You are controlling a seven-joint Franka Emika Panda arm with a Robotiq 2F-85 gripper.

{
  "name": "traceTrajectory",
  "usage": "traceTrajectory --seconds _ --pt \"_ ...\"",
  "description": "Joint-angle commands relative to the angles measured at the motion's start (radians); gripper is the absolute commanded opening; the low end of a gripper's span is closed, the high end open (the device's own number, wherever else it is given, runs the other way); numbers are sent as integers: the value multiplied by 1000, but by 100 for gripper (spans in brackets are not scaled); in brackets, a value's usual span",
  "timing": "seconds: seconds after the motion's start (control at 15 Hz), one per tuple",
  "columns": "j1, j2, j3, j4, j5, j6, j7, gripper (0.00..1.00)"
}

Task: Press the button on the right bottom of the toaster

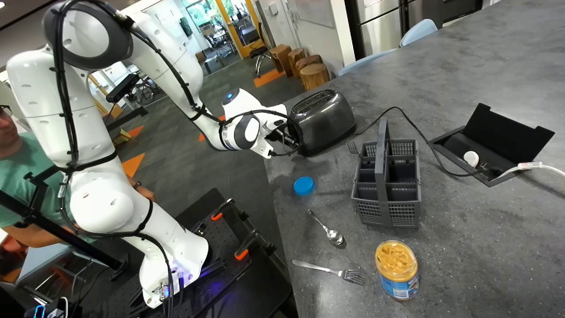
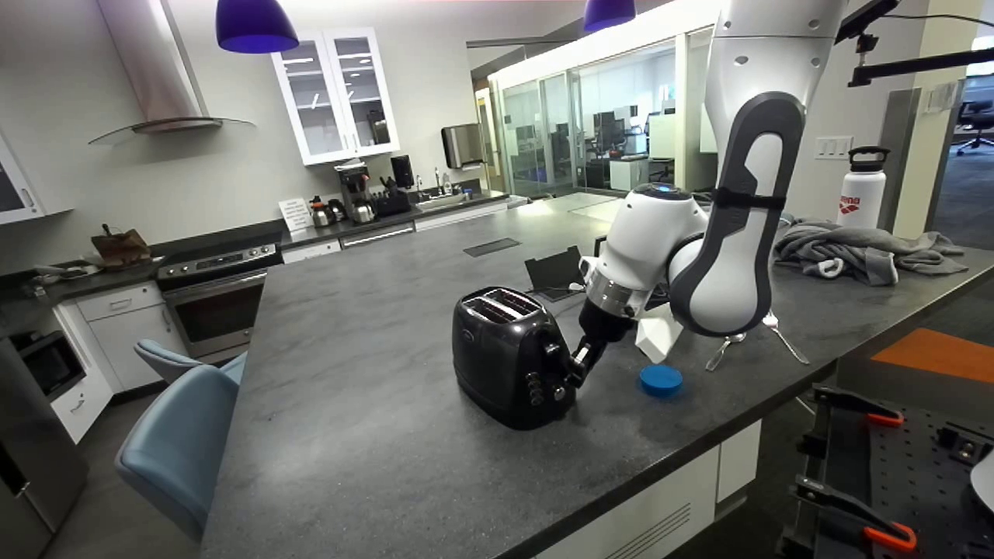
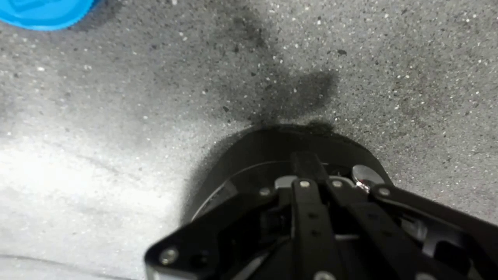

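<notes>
The glossy black toaster [image 1: 329, 121] stands on the counter near its edge; it also shows in an exterior view [image 2: 497, 361] and, from above, in the wrist view [image 3: 245, 155]. Its end panel carries several small round buttons [image 2: 534, 390] in a column and a silver knob [image 2: 559, 394], which also shows in the wrist view [image 3: 365, 175]. My gripper [image 2: 576, 374] is at this panel, fingers together and empty, tips beside the buttons and knob. In the wrist view the shut fingertips [image 3: 309, 165] lie left of the silver knob. I cannot tell whether they touch the panel.
A blue lid [image 1: 304, 186] lies near the toaster. A grey divided caddy [image 1: 388, 185], a spoon [image 1: 334, 236], a fork [image 1: 351, 276] and a peanut butter jar [image 1: 397, 269] are on the counter. The toaster's cord [image 1: 412, 126] runs to an open black hinged case [image 1: 507, 141].
</notes>
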Motion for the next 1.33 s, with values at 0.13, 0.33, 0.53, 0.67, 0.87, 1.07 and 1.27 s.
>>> traceTrajectory --seconds 0.13,0.33,0.53,0.67,0.87,1.07,1.27 --pt "171 -104 -149 -85 89 -7 -7 0" --pt "296 -213 -277 -173 124 -16 -38 0" --pt "380 -338 -395 -269 122 2 -93 0" --pt "418 -407 -468 -309 137 12 -170 0" --pt "387 -436 -462 -238 63 -19 -147 0" --pt "372 -482 -455 -217 -1 -30 -122 0" --pt "350 -529 -444 -226 -51 -38 -113 0"
